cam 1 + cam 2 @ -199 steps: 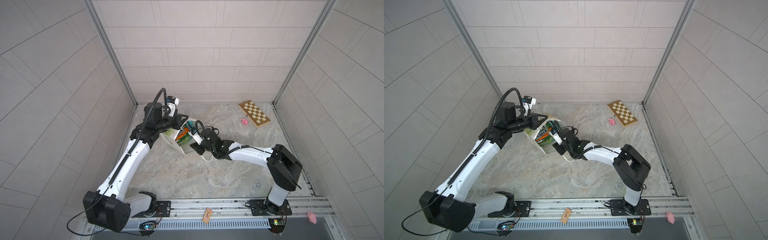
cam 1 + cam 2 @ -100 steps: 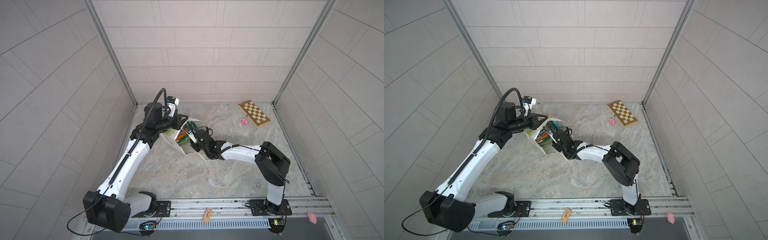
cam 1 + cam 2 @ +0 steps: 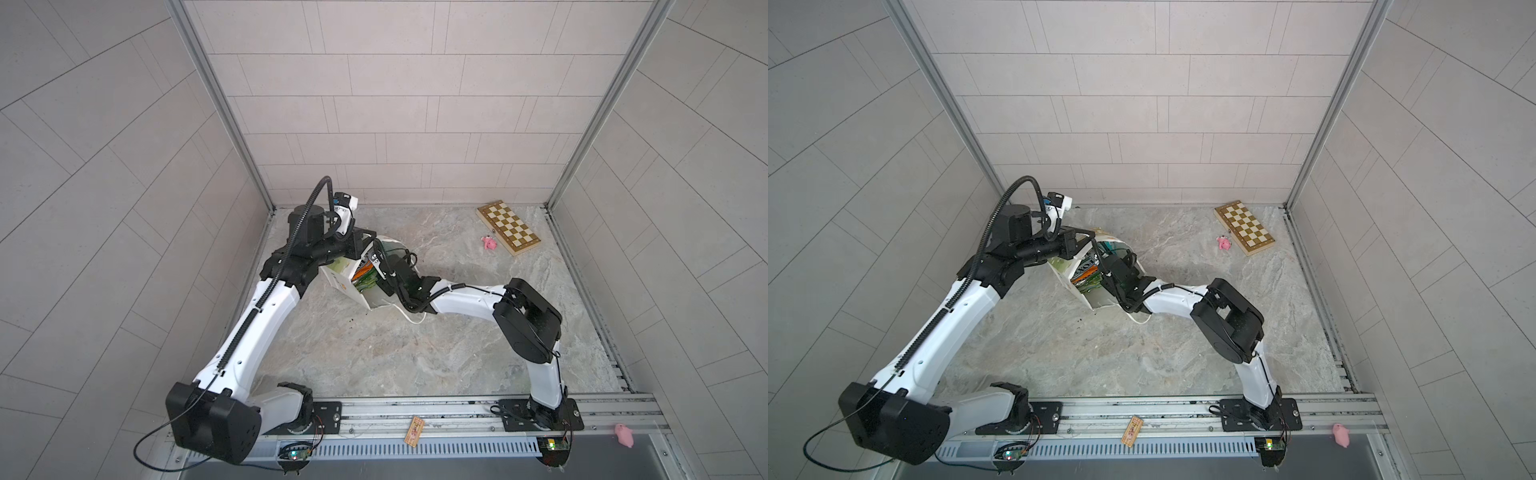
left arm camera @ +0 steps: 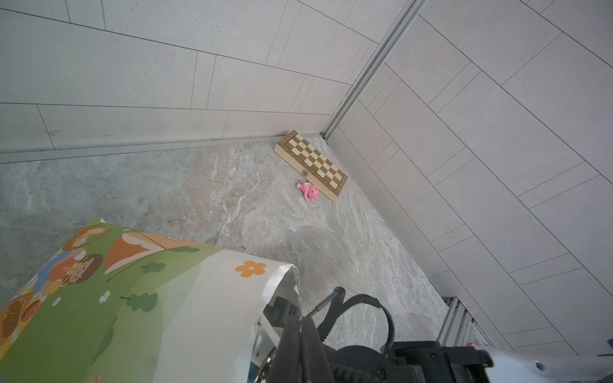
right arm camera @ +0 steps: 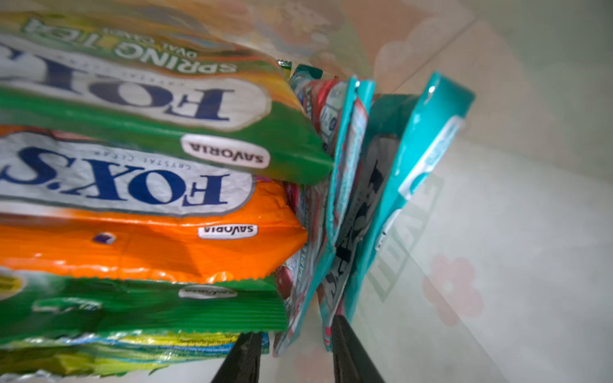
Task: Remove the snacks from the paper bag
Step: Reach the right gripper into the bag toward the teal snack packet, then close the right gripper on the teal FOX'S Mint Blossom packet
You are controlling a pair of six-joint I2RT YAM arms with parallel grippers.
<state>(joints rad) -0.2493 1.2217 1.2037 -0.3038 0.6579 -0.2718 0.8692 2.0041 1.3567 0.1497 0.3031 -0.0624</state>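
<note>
The white paper bag (image 3: pixel 344 283) (image 3: pixel 1073 287) is tilted, its mouth towards my right arm. My left gripper (image 3: pixel 360 245) (image 4: pixel 303 328) is shut on its far rim; the floral side (image 4: pixel 132 298) fills the lower left of the left wrist view. Inside lie the snacks (image 3: pixel 365 277) (image 3: pixel 1087 277): a green packet (image 5: pixel 132 99), an orange packet (image 5: pixel 149 238) and another green one stacked flat, with two teal packets (image 5: pixel 348 165) on edge beside them. My right gripper (image 5: pixel 295 345) is deep in the bag, open, with the teal packets' lower edges between its fingers and a gap still showing.
A folded chessboard (image 3: pixel 509 227) lies in the far right corner with a pink toy pig (image 3: pixel 489 242) beside it. Another pink pig (image 3: pixel 624 434) and a small wooden card (image 3: pixel 413 432) rest on the front rail. The bag's cord handle (image 3: pixel 411 319) trails on the table.
My right arm has pushed further left into the bag, and its jaws have narrowed around the teal packets. The left arm and the bag have stayed put.
</note>
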